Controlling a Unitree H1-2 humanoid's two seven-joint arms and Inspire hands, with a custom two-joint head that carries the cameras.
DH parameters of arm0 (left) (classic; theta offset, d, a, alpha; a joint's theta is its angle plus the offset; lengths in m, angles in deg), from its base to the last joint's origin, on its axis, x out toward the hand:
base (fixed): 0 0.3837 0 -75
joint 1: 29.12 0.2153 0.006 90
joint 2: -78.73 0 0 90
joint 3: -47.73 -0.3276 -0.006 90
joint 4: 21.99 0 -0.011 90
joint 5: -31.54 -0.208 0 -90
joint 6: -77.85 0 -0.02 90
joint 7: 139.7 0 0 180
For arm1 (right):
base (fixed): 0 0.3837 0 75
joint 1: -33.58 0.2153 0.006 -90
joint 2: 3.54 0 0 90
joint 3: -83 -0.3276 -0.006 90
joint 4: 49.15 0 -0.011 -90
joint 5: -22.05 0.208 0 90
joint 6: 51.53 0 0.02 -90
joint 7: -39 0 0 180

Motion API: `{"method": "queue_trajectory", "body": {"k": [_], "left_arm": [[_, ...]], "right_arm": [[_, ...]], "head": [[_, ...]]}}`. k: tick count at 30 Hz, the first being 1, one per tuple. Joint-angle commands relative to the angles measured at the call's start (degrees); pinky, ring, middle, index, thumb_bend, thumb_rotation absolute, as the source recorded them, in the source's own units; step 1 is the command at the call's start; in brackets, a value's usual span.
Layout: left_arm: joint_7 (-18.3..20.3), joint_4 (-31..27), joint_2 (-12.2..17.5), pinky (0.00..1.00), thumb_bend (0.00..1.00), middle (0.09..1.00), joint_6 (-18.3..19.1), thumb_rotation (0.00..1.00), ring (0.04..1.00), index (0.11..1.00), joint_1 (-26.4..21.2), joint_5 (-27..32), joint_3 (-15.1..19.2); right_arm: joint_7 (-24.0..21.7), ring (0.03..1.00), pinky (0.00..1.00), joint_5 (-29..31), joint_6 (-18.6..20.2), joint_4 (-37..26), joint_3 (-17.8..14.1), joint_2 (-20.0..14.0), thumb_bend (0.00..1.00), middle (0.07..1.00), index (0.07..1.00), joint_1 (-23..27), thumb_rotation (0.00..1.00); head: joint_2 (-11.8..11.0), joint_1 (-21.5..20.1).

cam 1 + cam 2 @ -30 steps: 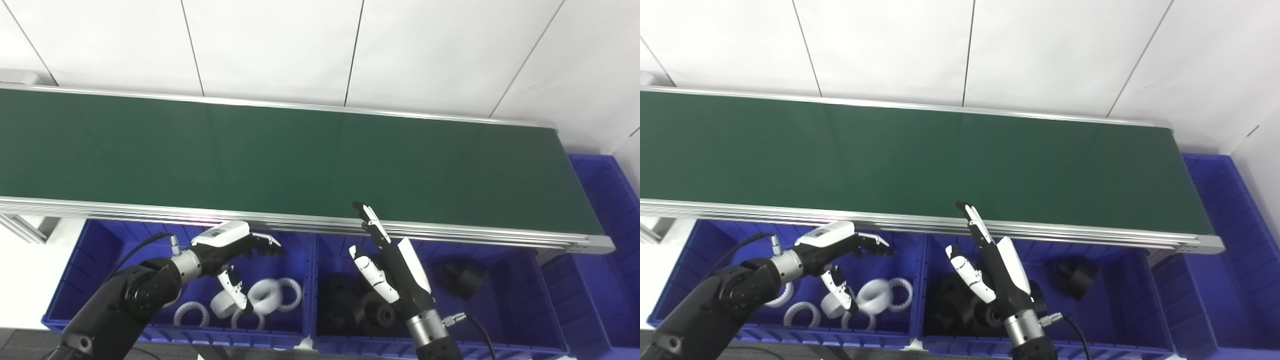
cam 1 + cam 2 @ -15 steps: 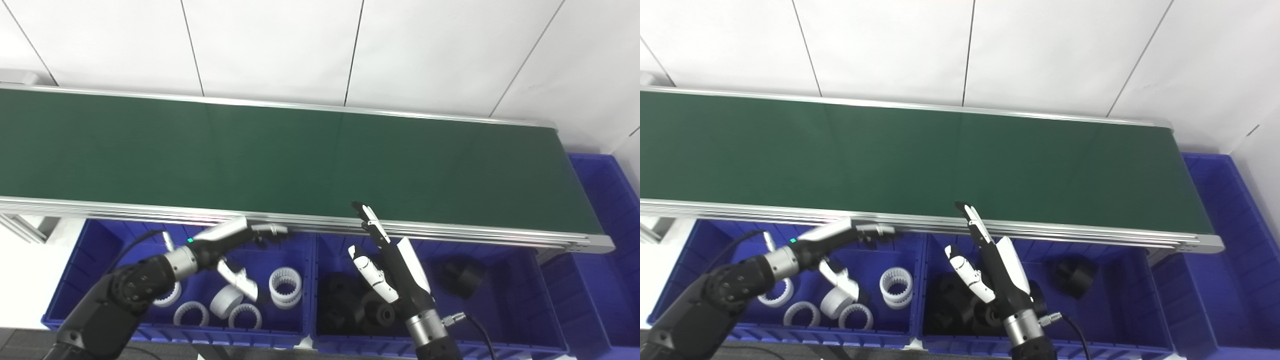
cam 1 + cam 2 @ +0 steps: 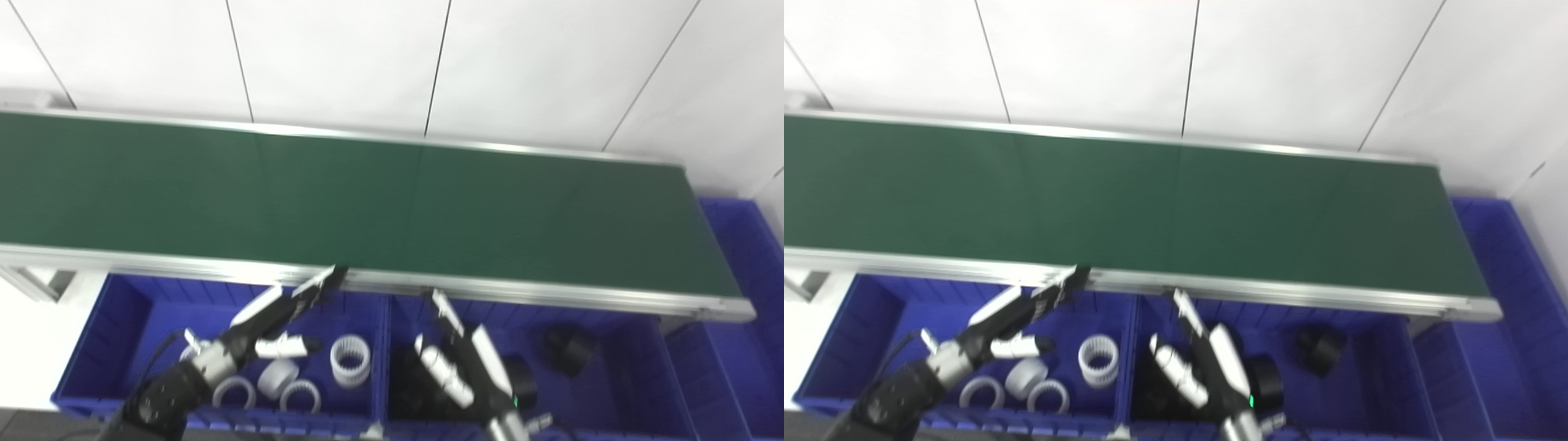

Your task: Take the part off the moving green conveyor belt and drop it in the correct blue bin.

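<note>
Left hand (image 3: 269, 318), fingers spread and grasping nothing, reaches toward the near rail of the bare green conveyor belt (image 3: 367, 202). Below its fingers, white ring parts (image 3: 350, 360) lie in the left blue bin (image 3: 116, 306). Right hand (image 3: 462, 367), likewise released, hangs over black parts (image 3: 566, 349) in the neighbouring bin (image 3: 643, 331).

Both views blurred; right hand (image 3: 465, 370) hides part of the black parts (image 3: 520, 386); arms cut off below.
</note>
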Motion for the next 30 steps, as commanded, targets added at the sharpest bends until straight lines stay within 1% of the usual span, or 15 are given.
{"method": "queue_trajectory", "body": {"k": [1,4,6,9,14,17,20,23,24,25,26,27,28,30], "left_arm": [[0.6,-2.0,-0.3,0.92,0.60,1.000,-1.8,0.77,0.985,0.991,-2.0,2.6,1.4],[2.3,-2.8,-0.8,0.94,0.58,1.000,-1.8,0.77,0.988,0.992,-1.8,4.0,2.5],[3.3,-3.1,-1.3,0.95,0.58,1.000,-1.8,0.78,0.992,0.992,-1.2,4.8,3.3],[4.6,-3.5,-1.7,0.96,0.59,1.000,-1.8,0.79,0.999,0.993,-0.4,5.5,4.0],[4.7,-3.7,-2.1,0.96,0.58,1.000,-1.8,0.78,1.000,0.991,0.3,4.2,4.5],[4.4,-3.7,-2.1,0.98,0.55,1.000,-1.8,0.78,1.000,0.992,0.5,3.4,4.4],[4.4,-3.7,-2.1,0.99,0.54,1.000,-1.8,0.78,1.000,0.991,0.5,2.9,4.2],[4.6,-4.0,-2.4,0.99,0.51,1.000,-1.8,0.76,1.000,0.992,0.6,2.7,3.8],[4.8,-4.1,-2.5,0.99,0.51,1.000,-1.8,0.75,1.000,0.991,0.8,2.8,3.8],[5.1,-4.1,-2.5,0.99,0.49,1.000,-1.8,0.73,1.000,0.988,0.9,3.1,3.8],[5.4,-3.9,-2.3,0.99,0.49,1.000,-1.8,0.73,1.000,0.988,0.9,3.4,4.1],[6.1,-3.8,-2.3,0.99,0.49,1.000,-1.8,0.72,0.998,0.987,0.8,3.8,4.3],[6.8,-3.6,-2.2,0.99,0.49,1.000,-1.8,0.72,0.999,0.987,0.8,4.2,4.6],[7.7,-3.5,-2.3,1.00,0.48,1.000,-1.8,0.75,1.000,0.991,0.7,4.4,5.0]], "right_arm": [[1.2,0.968,0.92,-0.1,-3.4,-2.1,-0.1,0.9,0.43,0.997,0.967,1.2,0.96],[1.0,0.971,0.92,0.1,-3.0,-3.3,-0.2,0.9,0.44,1.000,0.975,1.1,1.00],[0.6,0.972,0.93,0.4,-2.4,-4.1,-0.2,1.0,0.44,1.000,0.976,0.9,1.00],[0.4,0.976,0.93,0.7,-2.6,-4.4,0.0,1.0,0.43,1.000,0.975,0.6,1.00],[0.3,0.978,0.94,1.0,-3.1,-4.4,0.1,1.0,0.42,1.000,0.975,0.2,0.97],[0.3,0.976,0.93,1.0,-3.0,-4.4,0.2,1.0,0.44,1.000,0.974,0.1,0.97],[0.2,0.982,0.94,1.2,-3.3,-4.2,0.2,1.0,0.44,1.000,0.976,0.1,0.97],[0.3,0.977,0.94,0.6,-2.6,-5.0,0.3,1.2,0.44,1.000,0.978,-0.1,0.98],[0.4,0.977,0.94,0.4,-2.3,-5.4,0.3,1.3,0.43,1.000,0.979,-0.2,0.98],[0.5,0.977,0.94,0.4,-2.4,-5.3,0.3,1.4,0.42,1.000,0.981,-0.2,0.97],[0.7,0.977,0.94,0.3,-2.4,-5.0,0.4,1.9,0.42,1.000,0.981,0.0,0.97],[0.8,0.978,0.94,0.1,-2.3,-4.7,0.5,2.2,0.42,1.000,0.981,0.2,0.96],[1.1,0.977,0.94,-0.1,-2.3,-4.2,0.6,2.6,0.43,1.000,0.978,0.4,0.97],[1.3,0.975,0.93,-0.4,-2.4,-3.8,0.6,3.0,0.44,1.000,0.974,0.6,0.97]], "head": [[1.5,-0.3],[1.8,-0.4],[2.0,-0.4],[2.6,-0.3],[2.8,-0.4],[3.3,-0.6],[3.4,-0.7],[3.7,-0.9],[3.8,-1.7],[3.9,-4.2],[3.9,-8.9],[3.9,-9.5],[3.8,-11.1],[3.8,-11.1]]}}
